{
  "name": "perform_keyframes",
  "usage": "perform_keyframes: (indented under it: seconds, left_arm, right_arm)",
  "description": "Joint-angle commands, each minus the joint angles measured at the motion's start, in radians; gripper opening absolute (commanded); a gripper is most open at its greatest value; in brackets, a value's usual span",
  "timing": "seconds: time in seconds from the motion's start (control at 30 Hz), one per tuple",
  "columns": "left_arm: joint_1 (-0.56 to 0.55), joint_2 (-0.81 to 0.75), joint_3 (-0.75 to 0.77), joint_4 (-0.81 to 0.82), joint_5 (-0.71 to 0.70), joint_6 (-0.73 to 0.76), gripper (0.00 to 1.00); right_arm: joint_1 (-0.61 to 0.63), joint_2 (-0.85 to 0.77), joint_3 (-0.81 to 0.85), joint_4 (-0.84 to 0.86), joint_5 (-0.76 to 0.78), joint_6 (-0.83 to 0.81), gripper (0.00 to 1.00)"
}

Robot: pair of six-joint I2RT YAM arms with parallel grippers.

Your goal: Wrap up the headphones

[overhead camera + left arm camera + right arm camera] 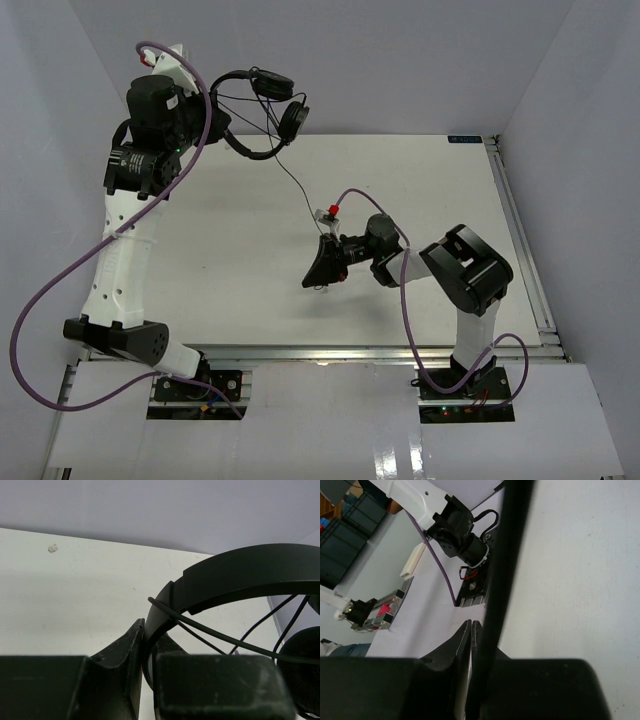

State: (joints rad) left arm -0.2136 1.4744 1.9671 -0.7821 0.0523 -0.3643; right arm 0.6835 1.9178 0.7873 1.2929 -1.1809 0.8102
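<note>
The wrapping is partway along. The left gripper [144, 650] is clamped tight on the headband [240, 577] and holds the headphones [248, 152] in the air over the far-left corner of the table [450, 200]. The earcups [292, 120] hang on the side toward the table's middle. A few strands of the cord [300, 187] already cross the headband, so some turns look laid.

From the headphones the free cord slants down toward the table's centre, where the right gripper [471, 630] hangs well above the surface. Its jaws are pressed together, and the cord, a thick blurred bar in the right wrist view, runs straight into them, so it appears pinched there. I cannot see the exact contact.

The step in hand seems to be a fresh grip on the loose cord for another turn. The next move likely calls for carrying that cord up from the table's centre and around the headband. Tension should stay gentle and even — too hard a pull could twist the headband in the left gripper's hold, and slack would let the laid loops slip off.
</note>
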Motion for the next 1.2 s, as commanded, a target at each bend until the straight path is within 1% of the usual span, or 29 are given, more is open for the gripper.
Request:
perform_keyframes:
  seconds: [0.0,0.07,0.13,0.17,0.2,0.27,0.3,0.33,0.37,0.47,0.6,0.7,0.8,0.83,0.87,1.0,1.17]
  left_arm:
    - [0.028,-0.092,-0.04,0.09,-0.062,-0.028,0.0]
    - [0.039,-0.103,-0.065,0.105,-0.107,-0.027,0.0]
    - [0.052,-0.108,-0.105,0.135,-0.143,-0.028,0.0]
    - [0.06,-0.107,-0.121,0.146,-0.161,-0.027,0.0]
    - [0.07,-0.103,-0.135,0.156,-0.177,-0.025,0.0]
    - [0.084,-0.077,-0.152,0.167,-0.213,-0.013,0.0]
    - [0.091,-0.054,-0.163,0.172,-0.235,-0.005,0.0]
    - [0.094,-0.043,-0.171,0.186,-0.244,0.002,0.0]
    - [0.098,-0.03,-0.181,0.19,-0.257,0.008,0.0]
    - [0.105,0.034,-0.227,0.233,-0.286,0.033,0.0]
    - [0.105,0.092,-0.245,0.254,-0.275,0.054,0.0]
    - [0.104,0.135,-0.265,0.248,-0.259,0.087,0.0]
    - [0.096,0.177,-0.306,0.238,-0.262,0.128,0.0]
    - [0.093,0.189,-0.32,0.238,-0.269,0.141,0.0]
    - [0.09,0.205,-0.351,0.238,-0.278,0.161,0.0]
    - [0.082,0.22,-0.448,0.254,-0.271,0.2,0.0]
    - [0.015,0.205,-0.578,0.279,-0.229,0.23,0.0]
  right_arm:
    - [-0.009,-0.064,-0.012,-0.019,0.002,-0.096,0.08]
    - [-0.012,-0.089,-0.015,-0.086,0.005,-0.148,0.08]
    - [-0.013,-0.116,-0.018,-0.212,0.022,-0.217,0.08]
    - [-0.013,-0.136,-0.012,-0.319,0.04,-0.317,0.08]
    - [-0.013,-0.16,-0.003,-0.442,0.061,-0.453,0.08]
    - [0.0,-0.245,0.052,-0.79,0.155,-0.711,0.08]
    - [0.015,-0.263,0.093,-0.98,0.228,-0.788,0.08]
    - [0.027,-0.293,0.119,-1.043,0.292,-0.892,0.08]
    - [0.031,-0.315,0.127,-1.11,0.312,-0.925,0.08]
    - [0.076,-0.381,0.183,-1.361,0.517,-1.12,0.08]
    - [0.126,-0.431,0.236,-1.5,0.713,-1.253,0.08]
    - [0.178,-0.438,0.289,-1.577,0.91,-1.384,0.08]
    - [0.229,-0.439,0.349,-1.627,1.085,-1.508,0.08]
    - [0.243,-0.44,0.368,-1.637,1.122,-1.513,0.08]
    - [0.263,-0.451,0.395,-1.637,1.208,-1.559,0.08]
    - [0.273,-0.492,0.475,-1.587,1.369,-1.703,0.08]
    - [0.273,-0.49,0.529,-1.437,1.472,-1.856,0.08]
